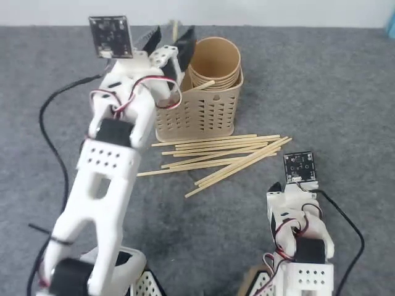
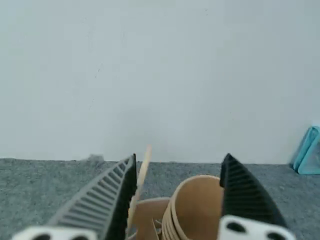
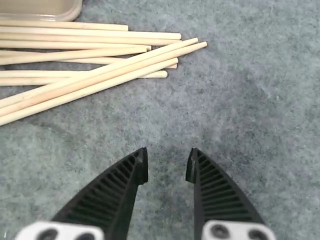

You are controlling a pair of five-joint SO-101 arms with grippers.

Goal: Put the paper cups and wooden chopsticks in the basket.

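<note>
A stack of brown paper cups (image 1: pixel 215 60) stands in the beige slotted basket (image 1: pixel 200 117) at the back of the table. My left gripper (image 1: pixel 172 37) hangs open above the basket's left part, beside the cups (image 2: pixel 197 207). A single wooden chopstick (image 2: pixel 142 172) stands upright in the basket, close to one left finger (image 2: pixel 107 200); whether they touch I cannot tell. Several wooden chopsticks (image 1: pixel 222 157) lie in a loose bundle on the grey mat in front of the basket. My right gripper (image 3: pixel 167 167) is open over bare mat, just short of the bundle's ends (image 3: pixel 100 65).
The grey mat (image 1: pixel 333 92) covers the whole table. A light blue object (image 2: pixel 307 150) stands at the far right edge by the white wall. A corner of the basket (image 3: pixel 40 7) shows beyond the chopsticks in the right wrist view. A black cable (image 1: pixel 52 142) runs along the left arm.
</note>
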